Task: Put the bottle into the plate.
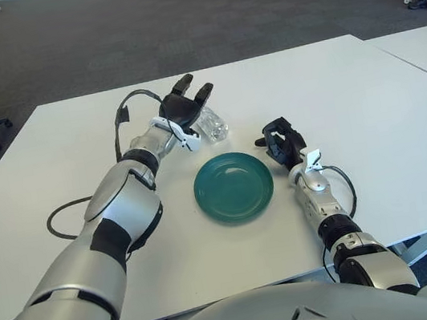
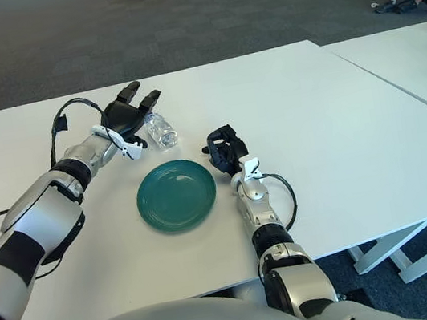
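Left eye view shows the small clear plastic bottle lying at 11 o'clock of the round green plate, likely light, slick and crushable, best grasped mid-body by the left hand, fingers spread beside it, right hand idle.
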Available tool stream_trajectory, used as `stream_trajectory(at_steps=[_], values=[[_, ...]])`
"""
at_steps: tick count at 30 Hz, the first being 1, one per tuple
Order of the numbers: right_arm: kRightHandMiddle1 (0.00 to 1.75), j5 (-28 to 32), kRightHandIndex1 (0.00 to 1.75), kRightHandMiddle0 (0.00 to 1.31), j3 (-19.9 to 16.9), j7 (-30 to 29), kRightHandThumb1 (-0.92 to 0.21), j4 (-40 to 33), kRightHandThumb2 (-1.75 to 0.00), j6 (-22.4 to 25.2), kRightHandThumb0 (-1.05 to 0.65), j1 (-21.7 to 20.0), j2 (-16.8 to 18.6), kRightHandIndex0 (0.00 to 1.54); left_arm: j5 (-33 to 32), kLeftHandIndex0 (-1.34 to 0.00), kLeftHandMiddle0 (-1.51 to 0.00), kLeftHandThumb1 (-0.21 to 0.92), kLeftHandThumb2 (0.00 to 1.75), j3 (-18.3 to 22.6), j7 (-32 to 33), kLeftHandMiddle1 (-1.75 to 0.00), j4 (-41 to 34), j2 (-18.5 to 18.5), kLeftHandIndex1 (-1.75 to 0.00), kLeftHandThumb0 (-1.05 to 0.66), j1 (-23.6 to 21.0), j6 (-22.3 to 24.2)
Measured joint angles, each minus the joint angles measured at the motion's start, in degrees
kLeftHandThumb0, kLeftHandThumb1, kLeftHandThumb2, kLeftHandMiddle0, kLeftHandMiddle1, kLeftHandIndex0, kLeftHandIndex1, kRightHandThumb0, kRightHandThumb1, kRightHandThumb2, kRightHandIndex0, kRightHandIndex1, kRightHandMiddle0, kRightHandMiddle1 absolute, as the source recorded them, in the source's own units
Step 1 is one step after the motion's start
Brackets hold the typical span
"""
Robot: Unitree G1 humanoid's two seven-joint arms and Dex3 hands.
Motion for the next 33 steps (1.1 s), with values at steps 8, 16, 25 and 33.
stream_trajectory(at_steps=[8,16,25,33], values=[[1.74,-0.09,1.2,0.28,0.29,-0.17,-0.78,-1.84,-0.71,0.14,-0.36,1.38,0.09,0.43,2.56,-0.03,0.0,0.8,0.1,-3.25,-2.93,0.0,0.17,-1.43,-0.03,-0.87,-0.59,0.16],[1.75,-0.12,1.19,0.28,1.07,-0.28,-0.77,-6.94,-0.73,1.46,-0.36,4.86,0.68,0.42,6.64,0.0,-0.01,0.59,0.52,-7.87,-6.17,0.0,0.49,-2.88,-0.16,-0.65,-0.51,0.3],[1.75,-0.15,1.2,0.28,1.66,-0.59,-0.77,-10.09,-0.72,1.81,-0.36,7.44,0.82,0.43,10.24,0.0,-0.09,0.5,0.69,-12.27,-7.21,-0.03,0.58,-4.99,-0.37,-0.6,0.01,0.52],[1.73,0.39,1.19,0.28,1.5,0.14,-0.79,-10.17,-0.68,-0.35,-0.36,8.93,1.0,0.43,10.23,0.0,-0.2,0.46,0.77,-12.65,-9.84,-0.03,0.37,-6.59,-0.59,-0.52,2.03,1.16]])
